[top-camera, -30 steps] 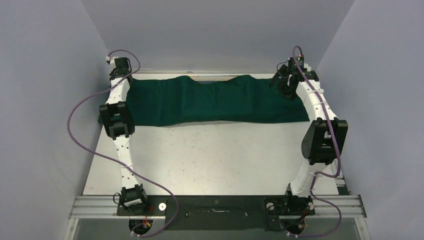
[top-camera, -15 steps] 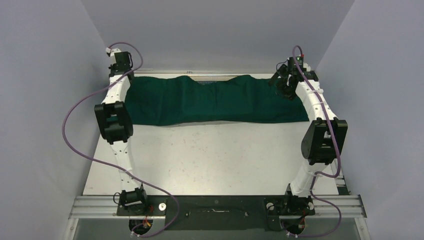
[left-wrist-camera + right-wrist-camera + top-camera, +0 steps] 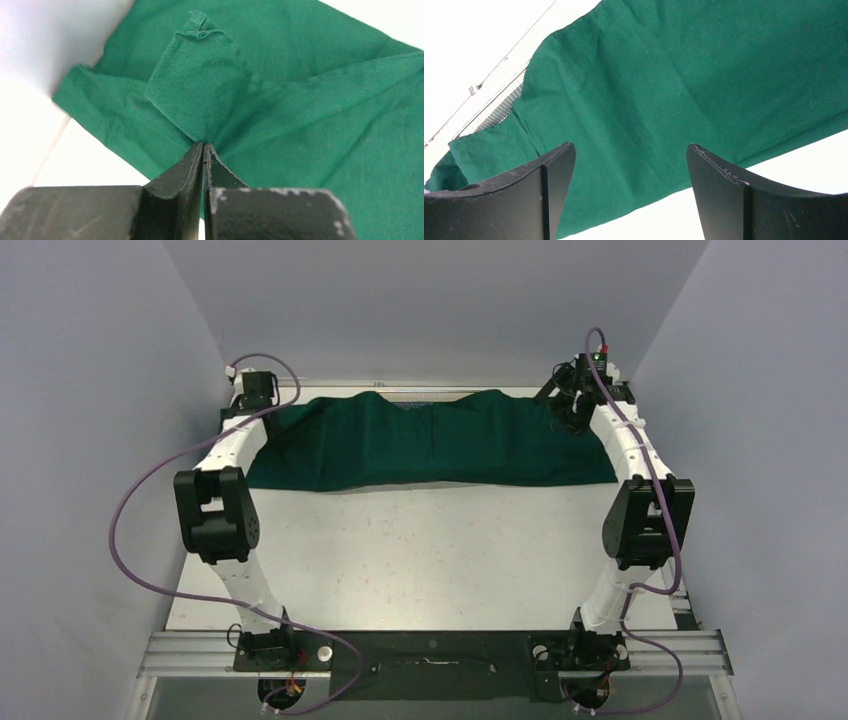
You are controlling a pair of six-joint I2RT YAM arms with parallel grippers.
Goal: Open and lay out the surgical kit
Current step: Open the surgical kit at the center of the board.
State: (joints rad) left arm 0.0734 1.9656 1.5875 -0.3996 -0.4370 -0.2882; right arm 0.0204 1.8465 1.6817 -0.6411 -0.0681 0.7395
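The surgical kit lies under its dark green cloth wrap (image 3: 430, 445), spread across the far part of the table. A strip of the silver wire-mesh tray (image 3: 425, 395) (image 3: 494, 109) peeks out at the cloth's far edge; everything else in the kit is hidden. My left gripper (image 3: 258, 405) (image 3: 204, 146) is at the cloth's far left corner, shut on a pinched fold of the cloth (image 3: 200, 90), which tents up to the tips. My right gripper (image 3: 566, 420) (image 3: 629, 146) hovers open over the cloth's (image 3: 664, 75) far right end, with nothing between its fingers.
The white table (image 3: 420, 550) stretches from the cloth's near edge toward the arm bases. Grey walls close in the left, right and far sides. Purple cables loop off both arms.
The left arm's elbow has swung outward to the left and nearer, and its wrist has shifted right over the cloth's far left corner. The right arm has hardly moved.
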